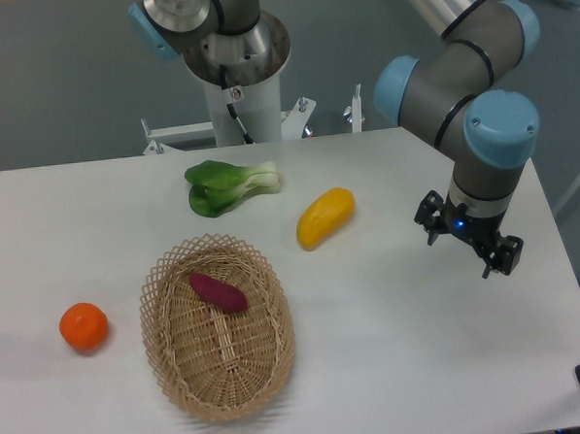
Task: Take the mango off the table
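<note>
The mango (324, 217) is a yellow-orange oval lying on the white table (395, 357), a little right of the middle and tilted up to the right. My gripper (470, 247) hangs above the table to the right of the mango, well apart from it. Its two fingers stand spread and hold nothing.
A wicker basket (170, 350) sits front left of the mango with a purple root (217, 291) inside. A round orange fruit (84, 326) lies at the far left. A green bok choy (227, 186) lies behind the basket. The arm's base (236, 74) stands at the table's back edge.
</note>
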You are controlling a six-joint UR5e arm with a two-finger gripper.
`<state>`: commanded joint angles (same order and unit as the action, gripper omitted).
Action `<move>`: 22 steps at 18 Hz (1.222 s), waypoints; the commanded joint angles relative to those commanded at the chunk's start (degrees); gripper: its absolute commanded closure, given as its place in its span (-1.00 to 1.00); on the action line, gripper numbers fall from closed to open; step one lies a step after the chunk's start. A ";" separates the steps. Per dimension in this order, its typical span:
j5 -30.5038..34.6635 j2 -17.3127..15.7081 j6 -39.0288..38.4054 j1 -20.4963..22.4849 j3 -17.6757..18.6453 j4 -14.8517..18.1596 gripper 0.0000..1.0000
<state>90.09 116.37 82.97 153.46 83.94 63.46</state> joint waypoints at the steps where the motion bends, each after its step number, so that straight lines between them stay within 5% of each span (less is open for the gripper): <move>1: 0.00 0.00 0.00 0.00 0.00 0.00 -1.00; 11: -0.18 -0.52 -0.35 -0.09 0.26 0.61 -1.00; 22: -1.67 -8.60 2.72 -0.09 15.28 0.09 -1.00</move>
<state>88.42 107.76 85.69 153.37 99.21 63.54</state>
